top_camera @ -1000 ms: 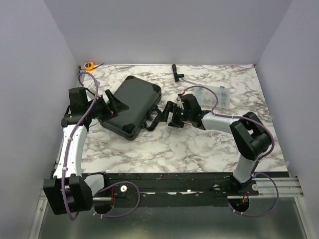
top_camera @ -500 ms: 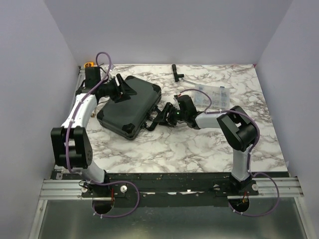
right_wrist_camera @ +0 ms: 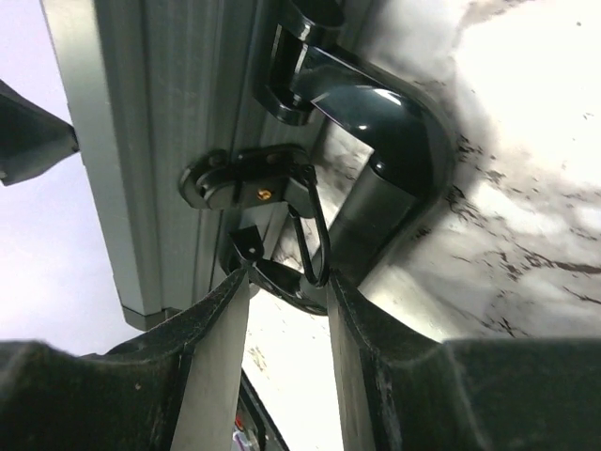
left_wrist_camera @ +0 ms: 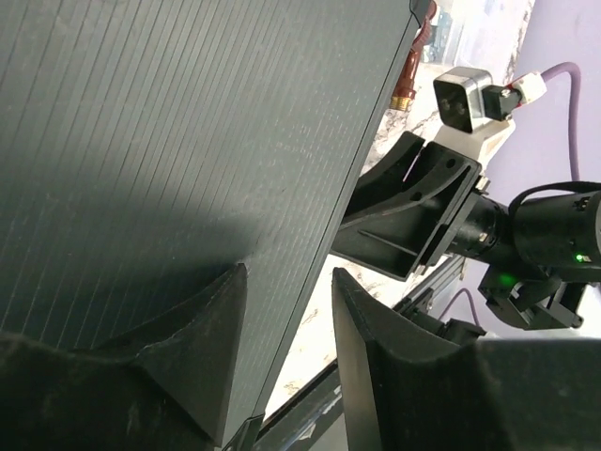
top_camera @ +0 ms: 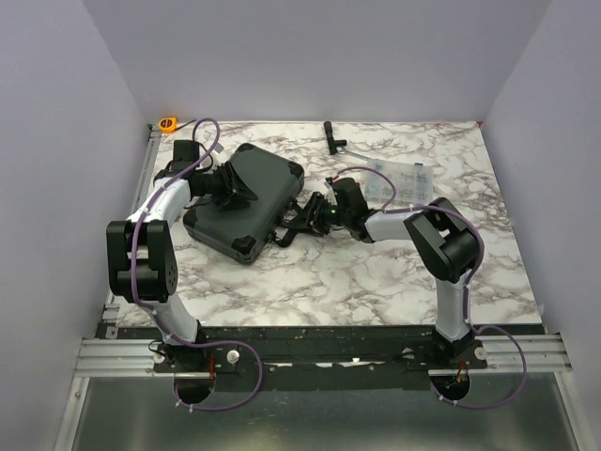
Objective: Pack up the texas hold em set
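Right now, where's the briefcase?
Top view: the black briefcase lies left of centre, with the left tool over its lid and the right tool at its right edge.

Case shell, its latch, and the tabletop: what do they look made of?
Case shell: dark hard plastic, matte, going by its fine moulded ribs. Latch: black body, plastic or painted metal, unclear; its thin wire loop looks like metal. Tabletop: white with grey marble veining, smooth; whether real stone or a printed laminate cannot be told.
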### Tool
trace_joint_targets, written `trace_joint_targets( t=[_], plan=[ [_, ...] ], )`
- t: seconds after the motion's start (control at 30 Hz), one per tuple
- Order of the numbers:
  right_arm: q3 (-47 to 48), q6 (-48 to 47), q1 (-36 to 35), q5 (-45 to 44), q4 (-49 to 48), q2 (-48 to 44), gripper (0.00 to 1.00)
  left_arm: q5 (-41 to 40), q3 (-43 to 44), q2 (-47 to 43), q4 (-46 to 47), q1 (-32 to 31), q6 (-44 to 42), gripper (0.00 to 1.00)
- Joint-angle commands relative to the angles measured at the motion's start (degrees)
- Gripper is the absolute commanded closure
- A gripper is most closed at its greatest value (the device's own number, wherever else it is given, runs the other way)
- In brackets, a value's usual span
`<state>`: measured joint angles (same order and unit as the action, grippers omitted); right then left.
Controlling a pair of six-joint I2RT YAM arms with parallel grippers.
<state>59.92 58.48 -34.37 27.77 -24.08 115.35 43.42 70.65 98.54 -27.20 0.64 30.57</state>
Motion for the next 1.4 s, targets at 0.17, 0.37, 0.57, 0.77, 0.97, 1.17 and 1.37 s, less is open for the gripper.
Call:
trace_joint_targets(
  t=[0.17,0.37,0.57,0.77,0.97,1.17,1.37],
  plan=[
    [4.59,-0.13,0.63,1.83,-2.29,2.36,0.59,-8.62,-2.73,1.34,-6.89,0.06,-3.32,0.59],
    [8.96,0.93,0.54,4.89,-4.04,4.74,0.64,-7.96,-1.95,2.13,-6.99,0.06,-3.58,0.59],
    [10.78,3.03,0.51,7.01,-7.64,6.39,0.68,-10.43,-0.7,3.38,-8.72,-0.01,-4.24,0.59],
    [12.14,4.33,-0.06,7.72,-7.59,7.94,0.68,-12.17,-0.42,2.86,-9.39,0.06,-4.64,0.59],
    [13.7,-1.63,-1.68,1.84,3.73,6.0,0.68,-12.38,-0.25,2.45,-9.52,0.04,-4.81,0.59],
    [13.17,-8.12,-1.79,-5.89,13.34,-0.63,0.67,-11.96,-0.12,2.64,-9.54,0.02,-4.83,0.59],
    [11.68,-10.62,-1.84,-9.02,17.97,-3.75,0.59,-11.6,0.1,2.44,-9.53,0.0,-4.9,0.59]
  ],
)
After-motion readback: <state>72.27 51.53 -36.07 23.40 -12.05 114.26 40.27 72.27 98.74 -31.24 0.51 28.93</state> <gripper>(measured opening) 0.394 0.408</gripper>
